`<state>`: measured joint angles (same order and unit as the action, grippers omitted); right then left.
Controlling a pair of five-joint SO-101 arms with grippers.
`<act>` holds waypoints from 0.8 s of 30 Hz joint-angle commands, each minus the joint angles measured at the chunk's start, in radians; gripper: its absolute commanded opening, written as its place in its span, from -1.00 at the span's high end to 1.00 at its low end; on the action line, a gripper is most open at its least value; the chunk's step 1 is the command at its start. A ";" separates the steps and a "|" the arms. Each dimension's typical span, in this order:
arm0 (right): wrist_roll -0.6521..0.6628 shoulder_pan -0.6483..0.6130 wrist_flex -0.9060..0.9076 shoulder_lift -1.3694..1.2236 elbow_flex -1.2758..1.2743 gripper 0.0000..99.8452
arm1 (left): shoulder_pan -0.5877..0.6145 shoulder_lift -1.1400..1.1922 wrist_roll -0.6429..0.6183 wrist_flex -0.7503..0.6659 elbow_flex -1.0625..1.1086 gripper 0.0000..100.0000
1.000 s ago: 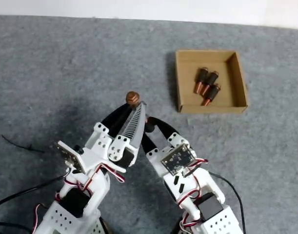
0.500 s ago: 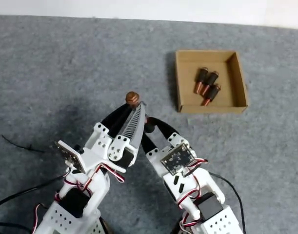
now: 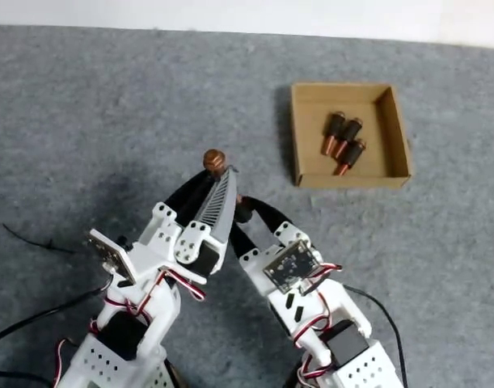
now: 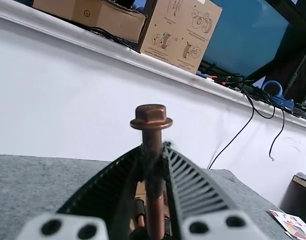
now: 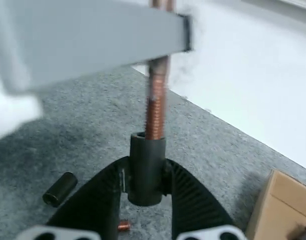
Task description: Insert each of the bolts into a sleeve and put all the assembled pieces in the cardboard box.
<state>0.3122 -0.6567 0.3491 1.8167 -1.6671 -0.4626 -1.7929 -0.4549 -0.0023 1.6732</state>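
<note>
High view: the left gripper [image 3: 221,176] is clamped on the bolt [image 3: 214,158], whose copper head stands just past the fingertips at 12 o'clock. The right gripper [image 3: 243,210] sits just beside it at about 4 o'clock, its tips tucked under the left one's. The cardboard box [image 3: 300,137] lies well apart at 2 o'clock from both, with three assembled pieces [image 3: 344,142] inside. Left wrist view: the bolt [image 4: 151,120] is pinched between the fingers of the left gripper [image 4: 153,150], head clear of the tips and shank running back between the jaws along the gripper's own line. Right wrist view: the right gripper [image 5: 145,172] is closed around a black sleeve [image 5: 146,150], held upright with its open mouth toward the bolt [image 5: 156,117]. The threaded end meets that mouth, nearly in line with the bore; how deep it sits cannot be told. The coming move looks like a straight push along this shared long axis, and any tilt risks catching the threads on the rim. A spare sleeve [image 5: 60,189] lies on its side on the table [image 5: 67,130].
</note>
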 commanded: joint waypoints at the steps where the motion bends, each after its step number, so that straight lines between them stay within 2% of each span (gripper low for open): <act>1: -0.009 -0.031 -0.042 0.016 -0.036 0.99 | 0.015 -0.022 -0.012 0.006 0.022 0.99; 14: -0.009 0.022 -0.041 0.016 0.038 0.99 | 0.010 -0.024 -0.014 0.031 0.022 0.99; 20: -0.009 0.022 -0.041 0.016 0.044 0.99 | -0.048 -0.022 -0.012 0.060 0.022 0.99; 24: -0.009 0.022 -0.041 0.016 0.045 0.99 | -0.045 -0.022 -0.009 0.060 0.022 0.99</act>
<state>0.3122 -0.6475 0.3491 1.8167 -1.6625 -0.4826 -1.8052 -0.4595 0.0499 1.6732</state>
